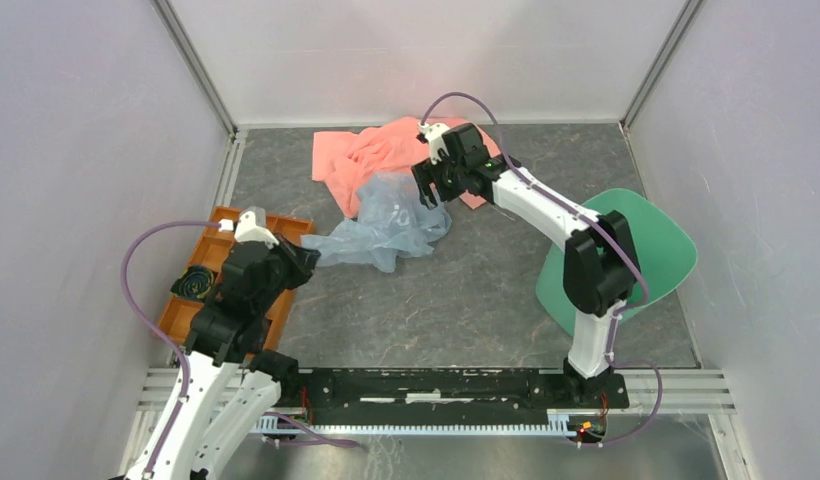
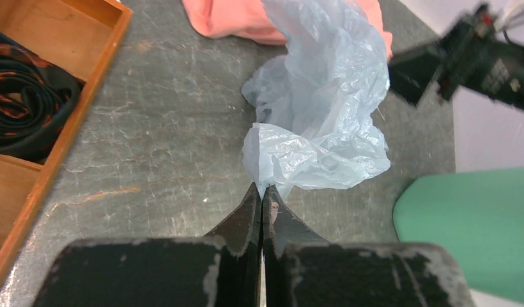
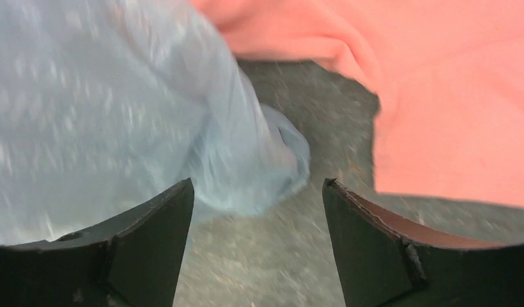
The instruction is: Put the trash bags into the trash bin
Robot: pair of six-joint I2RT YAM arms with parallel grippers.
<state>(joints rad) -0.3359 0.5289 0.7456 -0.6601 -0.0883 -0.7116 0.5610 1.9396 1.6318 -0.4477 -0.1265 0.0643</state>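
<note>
Jaws closed, left gripper (image 2: 261, 189) pinches the trash bag (image 2: 323, 109) by its corner; right gripper (image 3: 256, 185) gapes empty at its far edge.

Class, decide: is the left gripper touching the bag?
Touching. The left wrist view shows the left gripper shut on an edge of the bag.

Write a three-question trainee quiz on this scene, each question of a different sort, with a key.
1. True or false: the right gripper has its jaws open.
2. What is the left gripper pinching? A: the trash bag. B: the pink cloth. C: the orange tray.
3. Fill in: the green trash bin sits on the ___ arm's side of the table.
Key: 1 true; 2 A; 3 right.
</note>
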